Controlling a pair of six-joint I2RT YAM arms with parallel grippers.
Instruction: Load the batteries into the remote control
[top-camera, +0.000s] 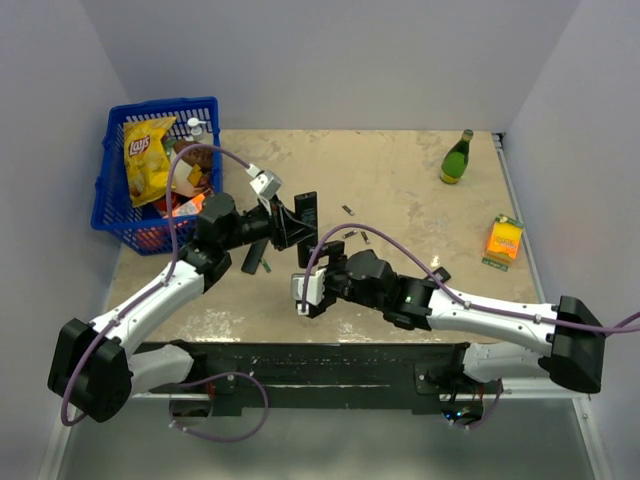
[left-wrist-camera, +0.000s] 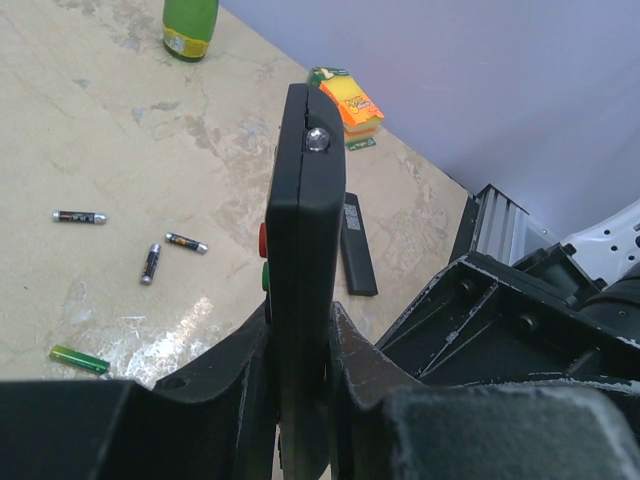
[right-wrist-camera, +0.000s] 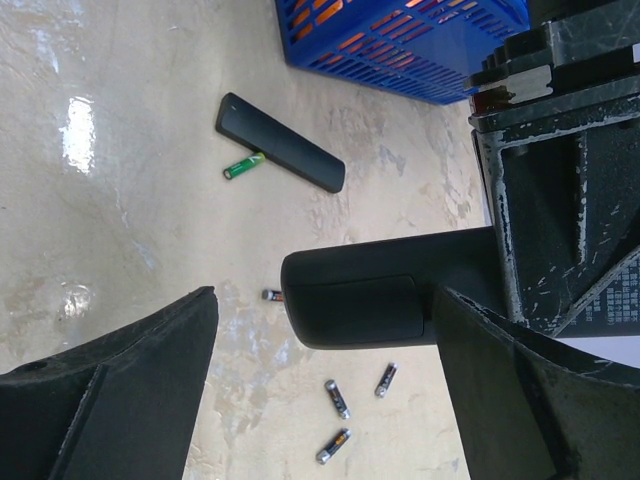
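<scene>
My left gripper is shut on the long black remote control and holds it above the table. In the left wrist view the remote stands edge-on between the fingers, with a red and a green button on its side. My right gripper is open, and the remote's rounded end sits between its jaws without touching them. Several small dark batteries lie on the table below it and also show in the left wrist view. A small flat black cover lies on the table.
A shorter rounded black remote lies by a green battery near the blue basket of snacks at the back left. A green bottle and an orange box stand at the right.
</scene>
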